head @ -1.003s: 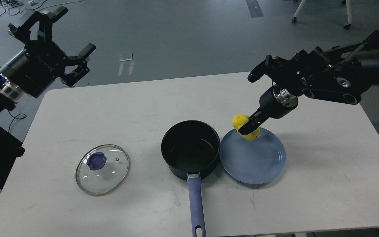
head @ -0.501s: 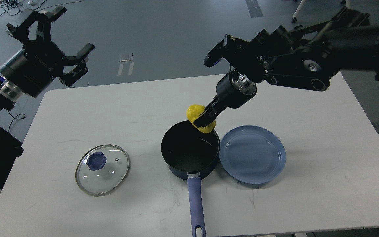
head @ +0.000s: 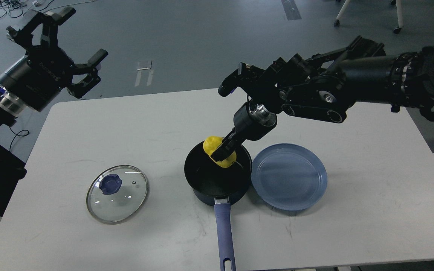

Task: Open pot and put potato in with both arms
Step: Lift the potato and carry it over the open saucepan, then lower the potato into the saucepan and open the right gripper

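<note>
The dark navy pot [head: 206,180] stands open near the table's middle front, its blue-purple handle [head: 224,235] pointing toward me. Its glass lid [head: 117,194] with the blue knob lies flat on the table to the pot's left. My right gripper [head: 222,151] is shut on the yellow potato [head: 219,151] and holds it over the far part of the pot's mouth, about at rim height. My left gripper [head: 72,47] is open and empty, raised beyond the table's far left corner.
A flat round blue plate [head: 289,177] lies empty right next to the pot on its right. The white table [head: 371,188] has its front edge just past the pot handle's end. My right arm reaches in over the table's far right.
My right gripper has carried the potato left from above the blue plate to over the pot's mouth and lowered it. The left arm has barely moved.
</note>
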Available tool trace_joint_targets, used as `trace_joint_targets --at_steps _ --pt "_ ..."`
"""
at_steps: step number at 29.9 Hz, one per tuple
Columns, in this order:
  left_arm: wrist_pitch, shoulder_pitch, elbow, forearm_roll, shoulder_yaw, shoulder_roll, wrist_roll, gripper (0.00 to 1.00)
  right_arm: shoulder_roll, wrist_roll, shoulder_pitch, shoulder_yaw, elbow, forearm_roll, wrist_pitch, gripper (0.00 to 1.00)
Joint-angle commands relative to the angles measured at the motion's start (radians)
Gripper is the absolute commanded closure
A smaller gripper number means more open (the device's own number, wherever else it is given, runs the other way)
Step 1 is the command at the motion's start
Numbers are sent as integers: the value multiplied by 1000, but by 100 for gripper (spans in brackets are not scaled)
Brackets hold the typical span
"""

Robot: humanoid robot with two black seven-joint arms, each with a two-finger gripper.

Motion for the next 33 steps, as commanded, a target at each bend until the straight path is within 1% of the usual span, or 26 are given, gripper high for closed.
trace_joint_targets --at_steps 1,4,8,10,11,12,20,28,33 --pt "0 1 0 0 1 0 0 2 0 0 -8 -10 -1 5 0 64" --pt "0 1 0 0 1 0 0 2 0 0 -17 -10 -1 5 0 63" --pt "0 1 0 0 1 0 0 2 0 0 -22 -8 -10 13 0 55" --pt "0 1 0 0 1 0 0 2 0 0 -25 -8 -18 37 0 46" --pt "0 1 0 0 1 0 0 2 0 0 -25 -8 -21 56 0 39" --pt "0 3 0 0 1 0 0 2 0 0 -25 -10 -22 70 0 37" --pt "0 7 0 0 1 1 0 2 0 0 -25 -19 -27 74 0 27" --pt "0 7 0 0 1 1 0 2 0 0 -25 -30 -26 79 0 26" --pt "0 7 0 0 -1 3 0 2 0 0 -10 -1 -27 87 0 25"
